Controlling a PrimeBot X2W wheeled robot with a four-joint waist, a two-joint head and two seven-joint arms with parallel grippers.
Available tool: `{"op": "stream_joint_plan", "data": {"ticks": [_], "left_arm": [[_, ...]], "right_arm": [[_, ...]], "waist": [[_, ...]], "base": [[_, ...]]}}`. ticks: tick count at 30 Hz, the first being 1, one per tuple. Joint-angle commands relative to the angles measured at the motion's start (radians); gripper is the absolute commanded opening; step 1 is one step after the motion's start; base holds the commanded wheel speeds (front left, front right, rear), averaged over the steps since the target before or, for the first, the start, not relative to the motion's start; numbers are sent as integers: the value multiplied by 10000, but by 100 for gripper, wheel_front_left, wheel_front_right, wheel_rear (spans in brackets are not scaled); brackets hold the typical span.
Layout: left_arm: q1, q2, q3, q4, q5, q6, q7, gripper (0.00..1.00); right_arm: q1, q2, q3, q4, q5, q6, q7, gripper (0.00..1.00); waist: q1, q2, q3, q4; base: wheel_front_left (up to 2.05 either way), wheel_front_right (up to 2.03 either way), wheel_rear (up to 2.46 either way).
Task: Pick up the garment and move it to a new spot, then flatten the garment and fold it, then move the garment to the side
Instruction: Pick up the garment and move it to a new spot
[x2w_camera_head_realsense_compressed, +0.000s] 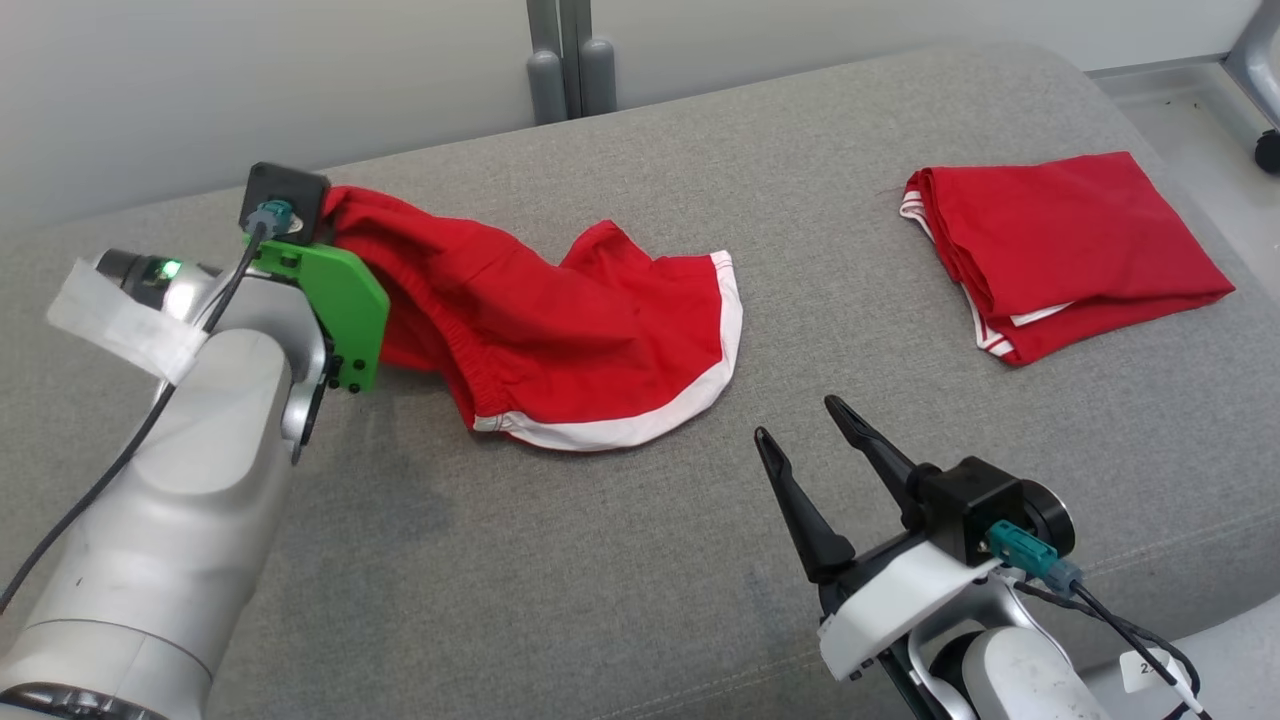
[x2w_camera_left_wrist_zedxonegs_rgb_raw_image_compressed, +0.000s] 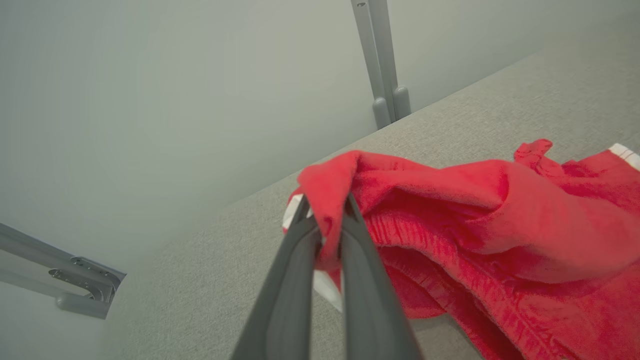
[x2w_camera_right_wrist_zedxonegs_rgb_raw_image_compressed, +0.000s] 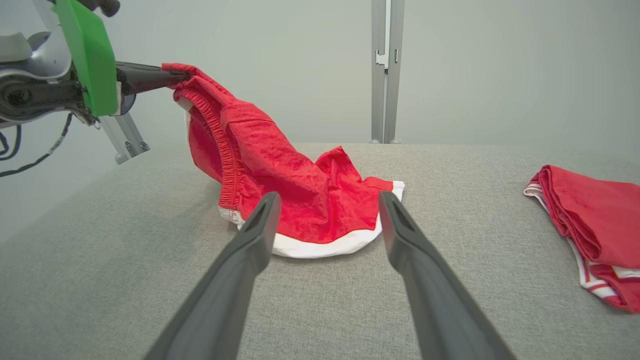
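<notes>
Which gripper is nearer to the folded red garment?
Right. The right gripper is open, short of the folded garment; the left gripper is far across, shut on the loose garment.

Grey fabric surface (x2w_camera_head_realsense_compressed: 600, 580); plain pale wall (x2w_camera_head_realsense_compressed: 250, 80) behind; grey metal post (x2w_camera_head_realsense_compressed: 598, 75) against wall.

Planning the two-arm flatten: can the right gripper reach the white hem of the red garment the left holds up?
Likely yes: right gripper is open, aimed at the white hem, with bare grey cushion between them.
</notes>
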Motion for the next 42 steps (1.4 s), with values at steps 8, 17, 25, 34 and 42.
{"op": "stream_joint_plan", "data": {"ticks": [8,17,25,34,42], "left_arm": [[262,521,262,1253,-124,683,16,31],[793,163,777,2020,-1182,-387,127,100],[1483,-483,947,1975,-1868,-1213,22,100],[2907,-1202,1545,470,-2596,-1372,-2634,100],[5432,-1157,2752,-3632,-1982,-1103,-3169,100]], "right_arm": [[-145,-1,23,94,-33,-10,-43,100],[150,-2,-322,94,-192,-12,102,100],[432,-2,-708,-56,-224,-12,167,100],[850,0,-1440,-98,315,-10,-146,100],[1231,0,-2659,396,901,-9,-743,100]], "waist": [[1,-1,183,-67],[1,-1,-262,309],[1,-1,-668,748],[1,-1,-982,1151],[1,-1,-1294,1760]], "base": [[0,0,0],[0,0,0],[0,0,0],[0,0,0],[0,0,0]]}}
